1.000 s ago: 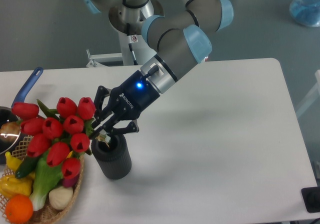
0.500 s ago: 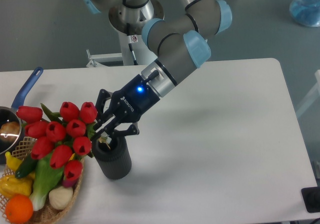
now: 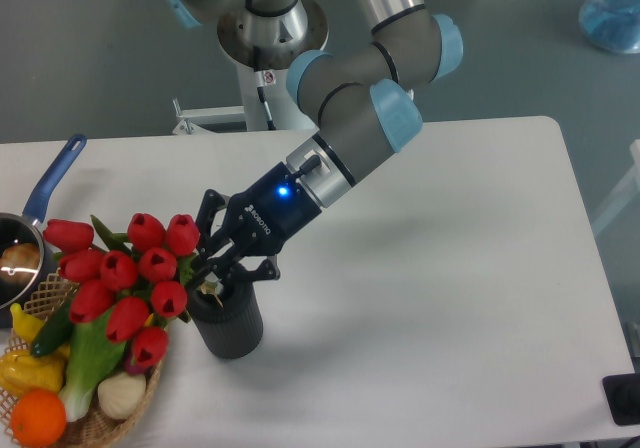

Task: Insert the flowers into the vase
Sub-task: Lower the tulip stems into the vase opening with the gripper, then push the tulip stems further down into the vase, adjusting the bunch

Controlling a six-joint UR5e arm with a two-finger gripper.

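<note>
Ten or so red tulips, the flowers (image 3: 128,278), have swung a little rightward and down over the past second, their buds fanning out to the left of the gripper (image 3: 213,278). It stays closed on the stems right over the vase (image 3: 226,320), which stands directly beneath it on the table (image 3: 450,268). I judge the stem ends are entering the mouth; uprighting and lowering remain.

There is one bunch of red tulips with green stems (image 3: 125,283), and I count about ten closed buds in it. One dark grey ribbed cylindrical vase (image 3: 228,326) stands just below the black two-finger gripper (image 3: 212,271). To the gripper's left are one woven basket of vegetables (image 3: 95,423) and one blue-handled metal saucepan (image 3: 40,203).
</note>
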